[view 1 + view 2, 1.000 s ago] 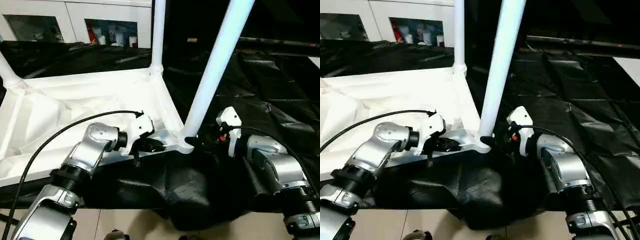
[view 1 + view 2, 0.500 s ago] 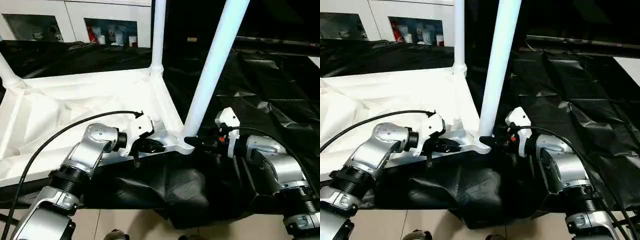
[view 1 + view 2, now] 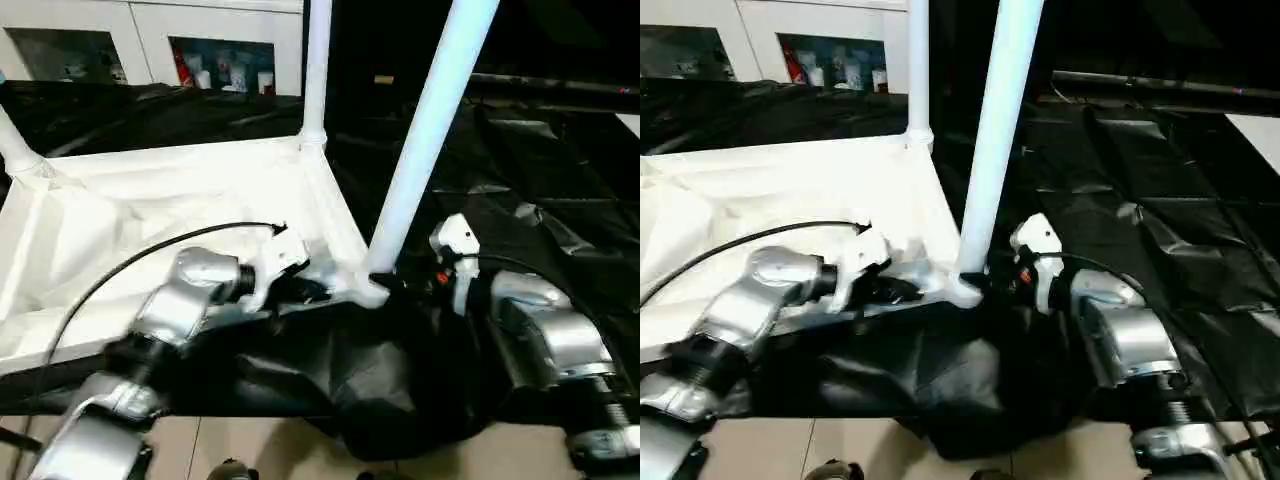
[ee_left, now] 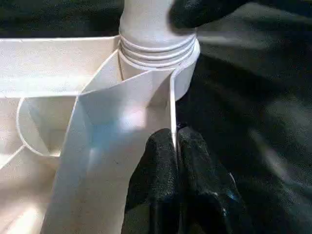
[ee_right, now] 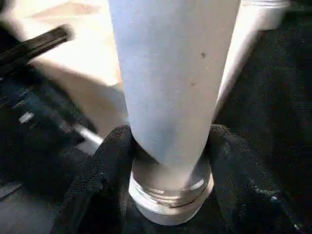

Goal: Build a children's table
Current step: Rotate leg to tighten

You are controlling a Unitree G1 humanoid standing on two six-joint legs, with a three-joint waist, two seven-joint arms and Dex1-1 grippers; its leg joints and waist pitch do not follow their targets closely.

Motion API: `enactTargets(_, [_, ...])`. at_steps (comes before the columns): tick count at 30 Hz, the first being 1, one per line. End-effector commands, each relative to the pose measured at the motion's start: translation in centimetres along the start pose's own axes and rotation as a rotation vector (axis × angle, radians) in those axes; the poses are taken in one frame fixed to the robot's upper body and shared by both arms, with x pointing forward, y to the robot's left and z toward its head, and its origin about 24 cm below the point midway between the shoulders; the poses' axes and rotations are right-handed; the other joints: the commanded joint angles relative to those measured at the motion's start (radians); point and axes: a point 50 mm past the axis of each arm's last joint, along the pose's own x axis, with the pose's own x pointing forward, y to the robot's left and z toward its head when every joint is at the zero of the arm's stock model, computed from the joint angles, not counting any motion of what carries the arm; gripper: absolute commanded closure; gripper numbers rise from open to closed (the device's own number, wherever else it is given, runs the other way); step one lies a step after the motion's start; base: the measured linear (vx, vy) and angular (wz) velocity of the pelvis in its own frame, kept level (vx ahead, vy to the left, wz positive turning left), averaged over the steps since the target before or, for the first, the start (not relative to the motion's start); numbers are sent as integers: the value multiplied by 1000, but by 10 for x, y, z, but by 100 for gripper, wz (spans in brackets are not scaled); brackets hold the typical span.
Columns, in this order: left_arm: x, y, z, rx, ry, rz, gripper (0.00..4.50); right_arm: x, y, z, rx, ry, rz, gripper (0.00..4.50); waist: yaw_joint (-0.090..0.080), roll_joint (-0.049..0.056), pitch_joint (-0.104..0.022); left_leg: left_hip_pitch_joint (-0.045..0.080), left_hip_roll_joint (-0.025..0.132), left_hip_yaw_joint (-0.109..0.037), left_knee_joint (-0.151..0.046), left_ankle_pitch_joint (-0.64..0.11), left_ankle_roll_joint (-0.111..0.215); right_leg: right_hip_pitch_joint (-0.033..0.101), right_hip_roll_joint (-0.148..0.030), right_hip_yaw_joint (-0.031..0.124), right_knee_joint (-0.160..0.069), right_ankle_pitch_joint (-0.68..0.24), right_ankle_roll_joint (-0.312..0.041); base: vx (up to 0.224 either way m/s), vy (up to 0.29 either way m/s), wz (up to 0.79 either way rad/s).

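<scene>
The white tabletop [image 3: 150, 200] lies upside down on black sheeting, its ribbed underside facing up. A leg stands in the far right corner socket [image 3: 316, 70], and another shows at the left edge [image 3: 15, 145]. In the near right corner socket a long white leg [image 3: 420, 150] leans to the right. My right gripper [image 5: 168, 146] is shut on this leg's base just above the socket, one finger [image 5: 114, 146] on each side. My left gripper [image 4: 175, 139] is shut on the tabletop's thin rim wall [image 4: 171, 97] right beside that socket.
Black sheeting [image 3: 520, 170] covers the work surface and hangs over its near edge, with tiled floor [image 3: 250, 445] below. A white cabinet [image 3: 200, 40] with glass doors stands at the back. A black cable [image 3: 130, 265] loops over my left forearm.
My right gripper has moved in and closed around the base of the near leg, which now leans slightly less. My left gripper keeps its hold on the rim.
</scene>
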Motion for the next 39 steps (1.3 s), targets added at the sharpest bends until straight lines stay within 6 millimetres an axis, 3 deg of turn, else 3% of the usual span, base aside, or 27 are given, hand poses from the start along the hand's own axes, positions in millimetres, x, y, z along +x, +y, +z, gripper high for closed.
enactTargets(1, [21,-2,-1,-70,32,108,450,11,2,-21,89,86,-166,253,0,-8,-59,15,12,-8,-66,-274,-3,34,-46,21,-88,-342,-163,0,0,0])
enactTargets(5, [40,-2,10,-93,42,203,450,30,8,-22,177,69,-333,254,-1,-4,-63,13,10,-12,-68,-285,-14,31,-46,22,-89,-323,-153,0,0,0])
enactTargets(6, [44,-2,13,-92,45,216,450,34,10,-21,189,65,-363,254,-1,-7,-65,13,9,-12,-68,-282,-15,33,-44,21,-89,-314,-149,0,0,0])
enactTargets(7, [44,-3,13,-90,44,214,450,35,10,-20,187,63,-366,254,-1,-8,-64,12,8,-11,-68,-280,-14,33,-43,21,-89,-305,-148,0,0,0])
enactTargets(9, [51,-7,19,-69,35,198,450,45,16,-13,165,38,-384,254,0,1,-67,14,8,-12,-67,-284,-16,32,-43,21,-89,-285,-149,0,0,0])
enactTargets(11, [55,-9,23,-53,27,177,450,51,21,-6,131,14,-362,254,1,-2,-68,12,7,-11,-66,-274,-15,37,-41,21,-86,-241,-152,0,0,0])
enactTargets(12, [56,-9,23,-47,25,165,450,51,21,-3,126,-7,-344,219,1,-3,-67,11,7,-11,-66,-272,-10,37,-41,21,-85,-231,-154,0,0,0])
enactTargets(14, [55,-10,23,-25,13,134,450,46,18,1,122,-42,-320,184,2,-4,-66,8,7,-11,-67,-266,3,40,-41,21,-85,-218,-155,0,0,0])
enactTargets(19, [47,-8,18,-16,0,85,450,29,8,5,24,-57,-213,145,5,-10,-61,6,8,-10,-66,-260,27,43,-42,20,-86,-215,-160,0,0,0])
enactTargets(24, [35,-13,14,27,-53,-56,450,7,-1,7,-84,-16,-60,145,10,-16,-60,3,11,-9,-63,-233,51,47,-44,20,-85,-211,-169,0,0,0])
enactTargets(25, [32,-15,13,38,-67,-93,450,3,-3,8,-98,-8,-36,145,6,-11,-58,2,12,-8,-64,-231,58,42,-43,21,-83,-202,-181,0,0,0])
enactTargets(28, [19,-20,7,33,-70,-207,450,-9,-6,11,-125,12,60,145,8,-11,-60,2,14,-8,-62,-217,65,46,-46,21,-78,-184,-198,0,0,0])
enactTargets(31, [8,-20,3,40,-63,-252,450,-17,-4,11,-146,41,151,145,10,-4,-59,5,18,-6,-62,-212,73,40,-43,22,-75,-159,-216,0,0,0])
enactTargets(39, [-9,-13,-3,45,-49,-256,450,-27,4,6,-128,87,285,145,8,-1,-62,4,15,-5,-60,-212,62,45,-43,21,-72,-143,-222,0,0,0])
